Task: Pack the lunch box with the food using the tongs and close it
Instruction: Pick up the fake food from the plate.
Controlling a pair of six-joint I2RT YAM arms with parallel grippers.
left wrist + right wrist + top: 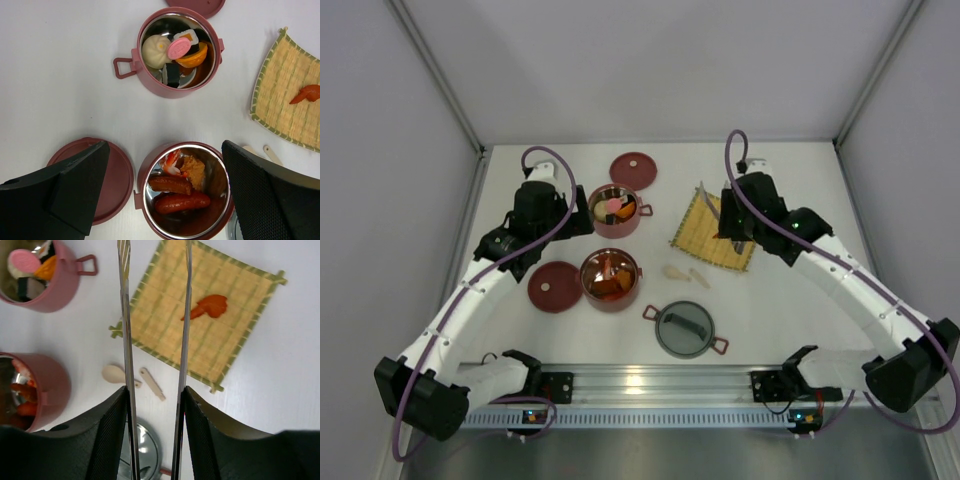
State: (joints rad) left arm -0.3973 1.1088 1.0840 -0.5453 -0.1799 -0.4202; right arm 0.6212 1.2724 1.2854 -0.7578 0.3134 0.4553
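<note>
The lunch box stands open as two dark-red bowls. The far bowl (pixel 603 228) (pixel 165 90) holds sushi, a bun and pink and orange food. The near bowl (pixel 620 303) (pixel 140 200) holds two sausages (pixel 177 194) and a shrimp. My left gripper (pixel 165 146) (pixel 582 218) hangs open above the bowls and holds nothing. My right gripper (pixel 154 391) (pixel 738 232) is shut on the tongs (pixel 125 340) (pixel 706 197), whose two arms stand apart. One orange-red food piece (pixel 211 305) (pixel 307 93) lies on the yellow mat (pixel 240 330) (pixel 705 245), just right of the right tong arm.
Flat red lids lie at the back (pixel 633 170) and left of the near bowl (pixel 554 286) (pixel 117 175). The grey domed lid (pixel 685 330) (pixel 147 452) sits at the front centre. Two cream spoon-shaped pieces (pixel 685 273) (pixel 114 374) lie between the mat and the near bowl.
</note>
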